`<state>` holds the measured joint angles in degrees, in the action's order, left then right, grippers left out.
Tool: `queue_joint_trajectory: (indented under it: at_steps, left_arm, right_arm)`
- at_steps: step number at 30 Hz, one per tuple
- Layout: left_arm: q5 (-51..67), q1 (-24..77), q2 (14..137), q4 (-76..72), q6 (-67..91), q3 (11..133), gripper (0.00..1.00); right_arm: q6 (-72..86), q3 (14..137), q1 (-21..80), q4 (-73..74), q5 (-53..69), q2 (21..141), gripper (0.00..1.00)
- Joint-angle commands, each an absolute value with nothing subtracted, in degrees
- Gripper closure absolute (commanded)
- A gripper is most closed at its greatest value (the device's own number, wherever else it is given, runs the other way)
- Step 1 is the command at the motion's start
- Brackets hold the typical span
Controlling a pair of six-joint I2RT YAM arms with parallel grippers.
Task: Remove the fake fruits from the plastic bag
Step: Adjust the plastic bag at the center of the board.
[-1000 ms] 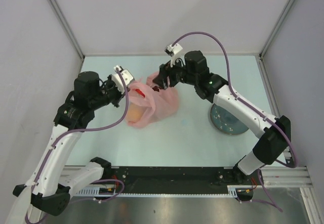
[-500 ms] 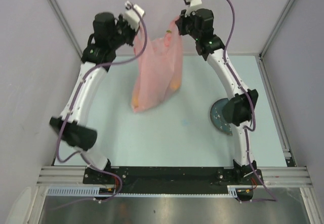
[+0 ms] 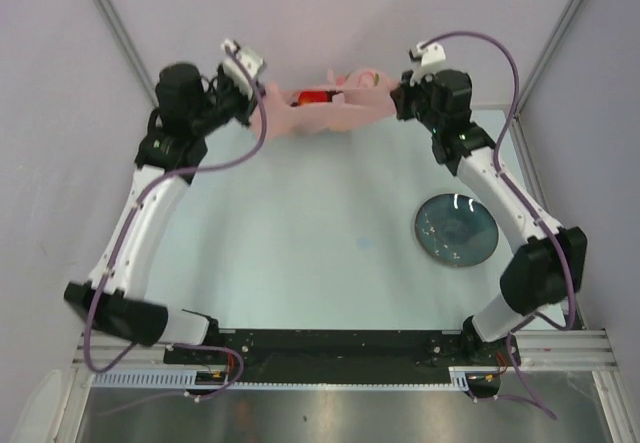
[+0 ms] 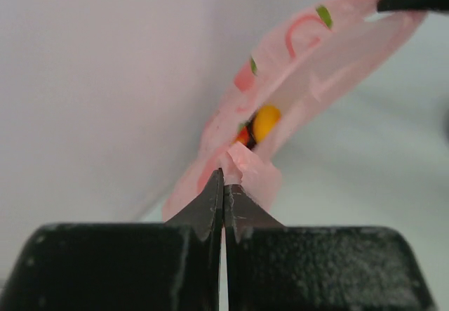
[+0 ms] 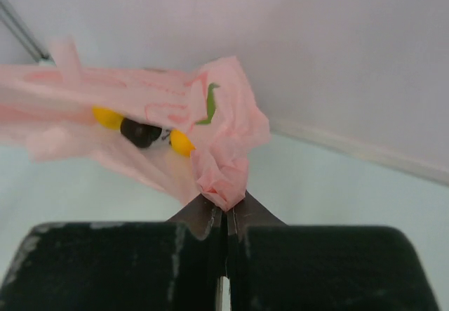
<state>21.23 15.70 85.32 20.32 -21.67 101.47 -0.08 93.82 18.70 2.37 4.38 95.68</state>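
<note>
Both arms are up by the back wall (image 3: 330, 23), and the bag (image 3: 335, 115) hangs stretched sideways between them, lifted off the table (image 3: 300, 243). The left gripper (image 4: 223, 187) is clamped tight on a pinch of pink film at one end. The right gripper (image 5: 224, 211) is squeezed closed on a bunched fold at the other. The fruits (image 5: 144, 130) are inside the bag. From the left wrist a yellow fruit (image 4: 266, 123) shows in the opening, a red fruit (image 4: 242, 137) touching it. From the right wrist a dark fruit (image 5: 139, 133) sits between two yellow patches. The plate (image 3: 456, 229) lies on the table, well apart from the bag, beside the right arm.
</note>
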Motion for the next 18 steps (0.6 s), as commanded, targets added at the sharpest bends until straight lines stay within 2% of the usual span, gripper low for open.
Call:
queue_joint_trajectory:
  at_steps: [1,2,5,6,7,9,10,11,14,16,18]
  left_arm:
    - [28.21,17.31,71.92,22.41,-23.91,78.97,1.00]
    - [28.21,17.58,67.46,22.59,-24.08,70.23,1.00]
    - [27.42,19.16,60.06,23.03,-23.13,57.62,0.97]
    - [27.68,19.51,58.90,24.07,-22.59,55.92,0.92]
    - [28.64,19.69,58.19,24.95,-21.80,54.16,0.73]
    - [28.57,20.04,56.61,28.80,-19.17,54.31,0.47]
    - [28.22,20.13,56.17,30.22,-17.86,55.53,0.35]
    - [27.34,20.13,55.81,31.63,-15.14,56.16,0.30]
    - [26.11,20.04,53.18,36.29,-10.13,58.18,0.15]
    - [24.79,20.04,50.72,37.61,-6.00,58.53,0.06]
    - [26.35,20.04,49.92,37.62,-0.45,58.62,0.05]
  right_arm:
    - [-1.94,75.03,19.60,3.95,6.67,86.77,0.98]
    - [-1.32,71.75,19.69,4.30,7.46,85.70,0.94]
    - [-0.61,64.19,20.74,5.18,9.58,82.62,0.70]
    - [-0.88,63.73,21.09,6.75,9.67,82.10,0.54]
    - [-1.31,63.63,21.27,7.38,10.80,80.44,0.47]
    - [-2.45,64.24,21.36,8.95,11.25,77.89,0.33]
    - [-3.68,64.86,21.53,9.75,10.99,76.39,0.30]
    - [-3.95,67.21,22.40,10.89,10.99,73.85,0.26]
    - [-5.35,70.13,25.90,14.67,10.55,68.67,0.24]
    - [-6.94,70.58,29.77,15.20,6.10,66.28,0.24]
    - [-8.09,70.49,35.21,16.25,3.35,65.31,0.31]
